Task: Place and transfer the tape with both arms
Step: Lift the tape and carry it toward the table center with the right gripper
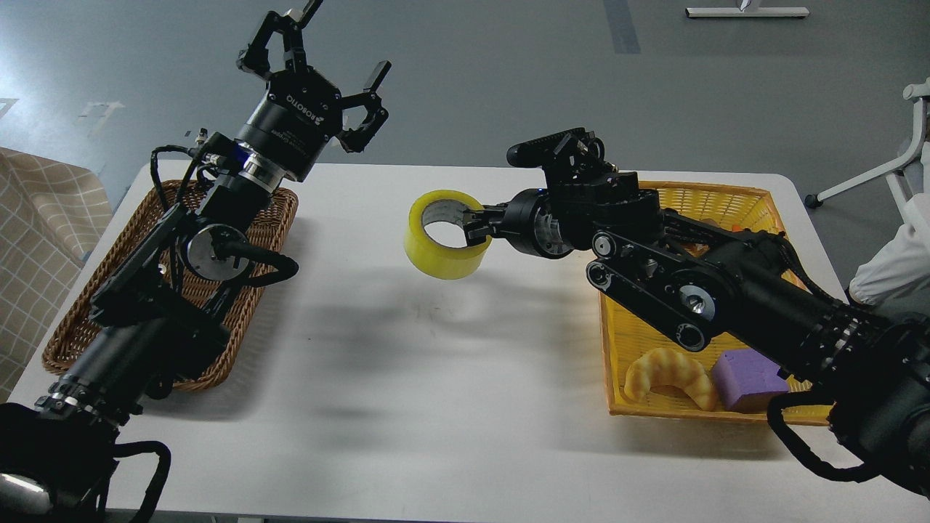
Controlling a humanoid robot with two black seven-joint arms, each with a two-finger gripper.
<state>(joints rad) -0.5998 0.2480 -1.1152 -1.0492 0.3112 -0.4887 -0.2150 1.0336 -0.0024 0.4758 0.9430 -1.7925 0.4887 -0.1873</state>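
At frame centre the right gripper (476, 224) pinches the tape (445, 234) by its wall, seemingly clear of the table (436, 407). The left gripper (323, 80), upper left, is spread. The roll looks light, stiff, slick-sided; its free rim suits the handover.

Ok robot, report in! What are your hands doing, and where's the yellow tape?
Right gripper shut on the tape, held above the table. Left gripper open, raised, holding nothing. Nothing between the two grippers.

Single head view, looking down over table (450, 378)
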